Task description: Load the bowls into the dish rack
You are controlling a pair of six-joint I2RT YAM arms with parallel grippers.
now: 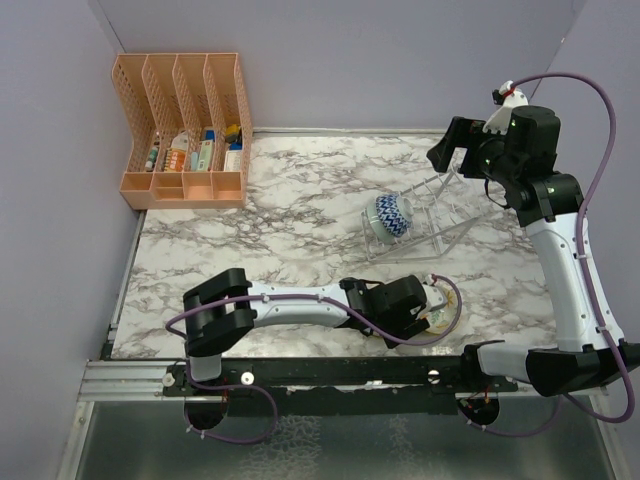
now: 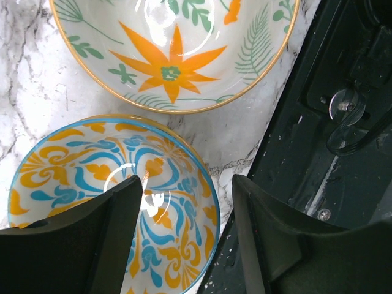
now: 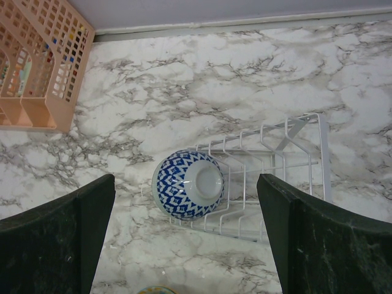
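**Q:** Where is your left pincer, and why there?

**A:** My left gripper (image 2: 187, 191) hangs unclenched astride the rim of the blue-orange floral bowl (image 2: 92, 160), one finger inside and one outside, so a squeeze should pinch its wall. The bowl sits at the marble table's (image 2: 27, 86) near edge, just beside the yellow-rimmed bowl (image 2: 171, 67).

**Q:** How does it look?

**A:** Glossy white with orange and blue scrolls and a thin blue rim. My right gripper (image 3: 185, 180) gapes empty above the dish rack (image 3: 293, 127).

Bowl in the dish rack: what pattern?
The bowl has a blue-and-white diamond pattern outside, white foot. Best in the right wrist view.
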